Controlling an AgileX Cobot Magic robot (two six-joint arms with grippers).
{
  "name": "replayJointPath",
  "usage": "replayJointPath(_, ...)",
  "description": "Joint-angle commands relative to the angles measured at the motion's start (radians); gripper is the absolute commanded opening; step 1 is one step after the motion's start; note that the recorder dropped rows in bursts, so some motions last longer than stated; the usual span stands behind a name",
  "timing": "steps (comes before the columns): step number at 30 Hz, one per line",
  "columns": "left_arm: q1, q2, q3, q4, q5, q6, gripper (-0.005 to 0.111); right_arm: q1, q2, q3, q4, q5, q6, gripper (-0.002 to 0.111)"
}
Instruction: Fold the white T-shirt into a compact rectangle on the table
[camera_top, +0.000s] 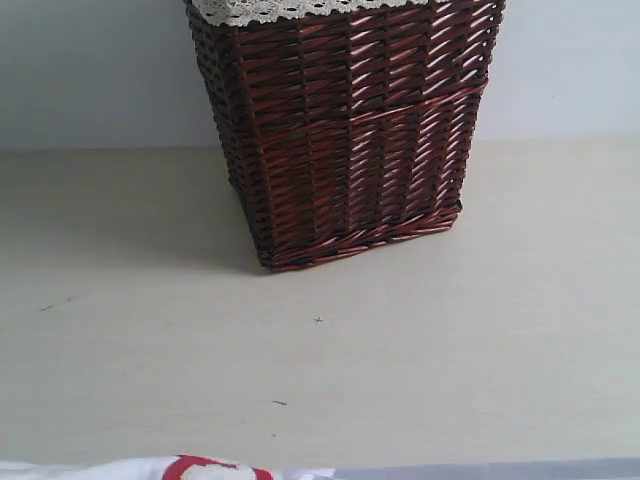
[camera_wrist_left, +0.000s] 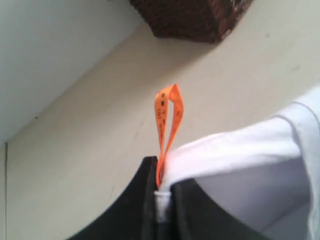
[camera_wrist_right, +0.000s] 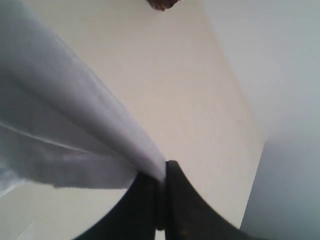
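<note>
Status: early stage, by judgement. No fold is visible anywhere in the three views.

- Left gripper (camera_wrist_left: 162, 175): jaws together, clamped on a narrow strip of the white T-shirt (camera_wrist_left: 240, 150) right at the orange neck tag (camera_wrist_left: 167, 120). The tag loop stands up out of the pinch, so the hold looks to be at the collar.
- Right gripper (camera_wrist_right: 161, 175): jaws together, clamped on another edge of the shirt. The cloth runs away from the pinch in one taut ridge, with looser fabric hanging beneath.
- Shirt position: carried between the two claws on the near side of the table (camera_top: 450, 340). In the exterior view only a sliver shows at the bottom edge, white with a bit of red outline. Whether any part rests on the surface cannot be told.
- Left to do, as judged: spread the shirt flat, then every fold down to a rectangle.

Surface: pale beige, wood-look, faint grain, a few small dark specks, matte. A wide bare stretch lies between the shirt and the wicker basket (camera_top: 350, 130).

Room: the basket is dark red-brown with lace trim (camera_top: 270, 10) at its rim. It stands on the far middle of the table, well apart from the shirt, with a soft shadow to its left. A plain pale wall (camera_top: 90, 70) is behind it.
</note>
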Motion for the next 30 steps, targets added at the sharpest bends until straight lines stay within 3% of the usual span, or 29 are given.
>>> replayJointPath(1,0.005,0.003,0.133,0.008,-0.147,0.110,0.000,-0.006,-0.004,0.026,-0.023,-0.012,-0.085,0.000)
replayJointPath(5,0.005,0.077,0.175,-0.025,-0.407,0.112,0.000,-0.006,0.053,0.023,0.009,-0.012,-0.143,0.000)
replayJointPath(6,0.005,0.102,0.177,-0.029,-0.417,0.112,0.000,-0.006,0.065,0.022,0.005,-0.023,-0.114,0.000)
replayJointPath(9,0.005,0.214,0.202,-0.041,-0.459,0.112,0.000,-0.006,0.119,0.026,0.017,-0.421,0.003,0.000)
replayJointPath(16,0.005,0.380,0.220,-0.047,-0.616,0.112,0.000,-0.006,0.317,0.026,0.035,-0.532,-0.013,0.000)
replayJointPath(19,0.005,0.505,0.220,-0.082,-0.686,0.112,0.000,-0.006,0.506,0.026,0.069,-0.739,-0.013,0.000)
replayJointPath(25,0.005,0.743,0.220,-0.121,-0.815,0.131,0.000,-0.006,0.911,0.026,0.067,-0.847,-0.015,0.000)
replayJointPath(30,0.005,0.907,0.220,-0.110,-0.942,0.159,0.000,-0.006,1.127,0.026,-0.068,-0.930,-0.021,0.000)
